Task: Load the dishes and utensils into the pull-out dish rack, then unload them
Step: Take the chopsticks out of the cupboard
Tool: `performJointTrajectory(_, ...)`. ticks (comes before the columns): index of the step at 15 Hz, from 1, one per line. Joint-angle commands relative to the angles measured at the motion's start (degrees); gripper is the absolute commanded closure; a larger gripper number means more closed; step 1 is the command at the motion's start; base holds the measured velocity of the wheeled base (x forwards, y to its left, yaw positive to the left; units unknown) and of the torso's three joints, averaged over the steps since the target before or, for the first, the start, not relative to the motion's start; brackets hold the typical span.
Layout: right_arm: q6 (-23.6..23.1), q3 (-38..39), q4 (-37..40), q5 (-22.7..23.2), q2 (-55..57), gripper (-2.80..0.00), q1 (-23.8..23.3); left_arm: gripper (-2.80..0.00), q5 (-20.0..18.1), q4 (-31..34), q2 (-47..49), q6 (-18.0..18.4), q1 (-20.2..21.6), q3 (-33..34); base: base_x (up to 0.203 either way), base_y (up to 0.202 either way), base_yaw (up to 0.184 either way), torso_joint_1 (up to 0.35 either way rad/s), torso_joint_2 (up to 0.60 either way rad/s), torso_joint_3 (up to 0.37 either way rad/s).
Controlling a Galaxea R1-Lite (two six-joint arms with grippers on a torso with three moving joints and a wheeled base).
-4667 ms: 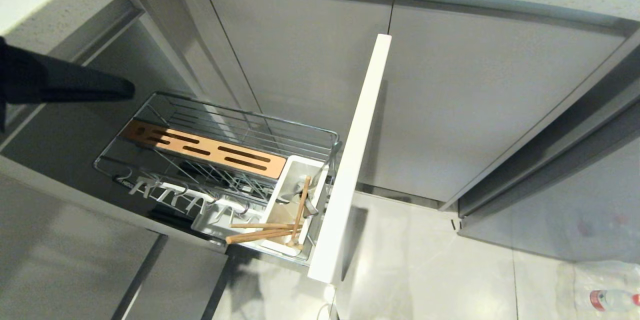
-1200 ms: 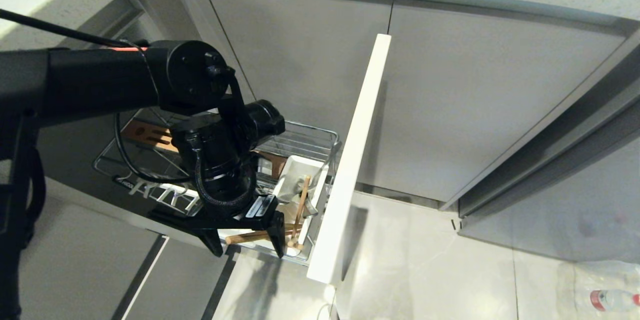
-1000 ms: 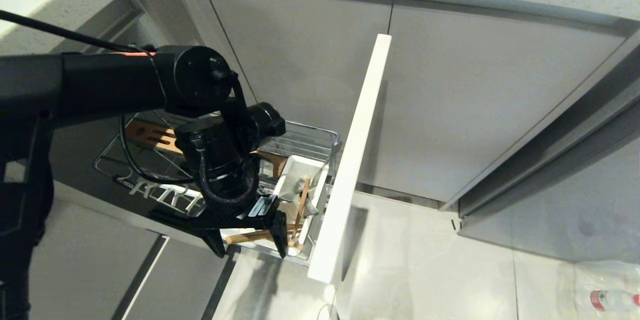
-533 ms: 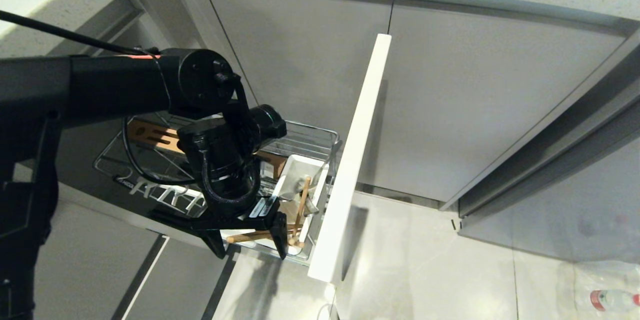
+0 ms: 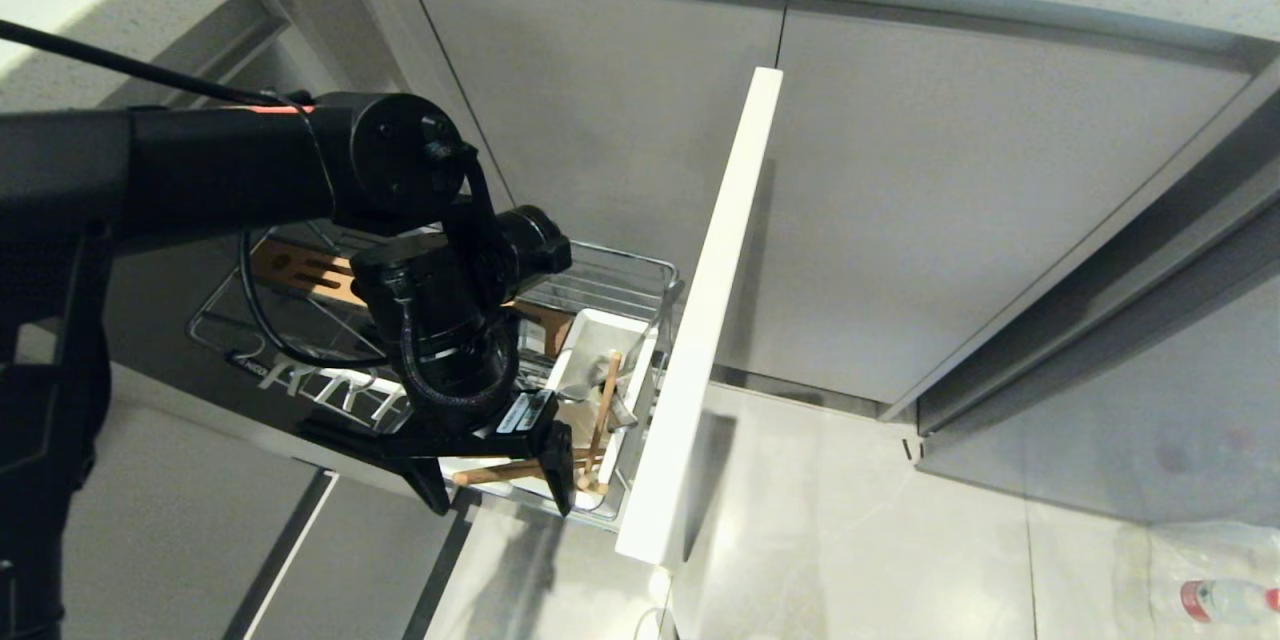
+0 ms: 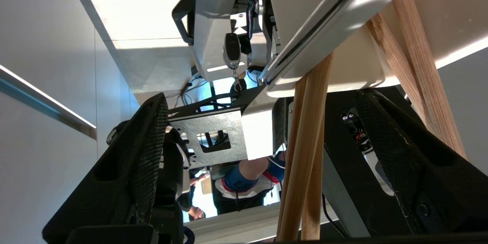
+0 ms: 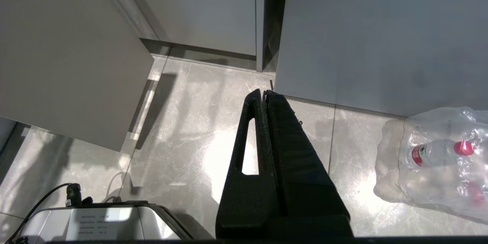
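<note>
The left gripper (image 5: 497,487) hangs wide open and empty, fingers straddling the chopsticks (image 5: 512,469) jutting from the white utensil caddy (image 5: 590,340), apparently to pinch them for unloading. The right gripper (image 7: 265,93) idles shut above the floor.

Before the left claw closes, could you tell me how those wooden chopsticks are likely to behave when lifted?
The chopsticks look thin, bare wood, so probably stiff and very light. They lie loosely crossed over the white caddy rim, so one may slip out or pivot if only the other is pinched. The open left claw straddles them in the left wrist view, so a squeeze could roll them together.
</note>
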Motion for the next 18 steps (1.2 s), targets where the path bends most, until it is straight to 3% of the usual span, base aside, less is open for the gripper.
performJointTrajectory(1,0.0,0.1,0.0,0.0,0.0,0.00,0.0,-2.80,0.0,0.4,-0.4,-0.1,0.0,0.0,0.000,0.000,0.000,0.000,0.00,0.000)
performJointTrajectory(7,0.0,0.1,0.0,0.0,0.0,0.00,0.0,-2.80,0.1,0.6,-0.8,0.0,0.0,0.0,0.000,0.000,0.000,0.000,0.00,0.000)
performJointTrajectory(8,0.0,0.1,0.1,0.0,0.0,0.00,0.0,0.00,0.0,0.6,-0.8,0.0,0.0,0.0,0.000,0.000,0.000,0.000,0.00,0.000)
performJointTrajectory(18,0.0,0.1,0.0,0.0,0.0,0.00,0.0,0.00,0.1,0.6,-1.4,-0.1,-0.1,0.0,0.000,0.000,0.000,0.000,0.00,0.000)
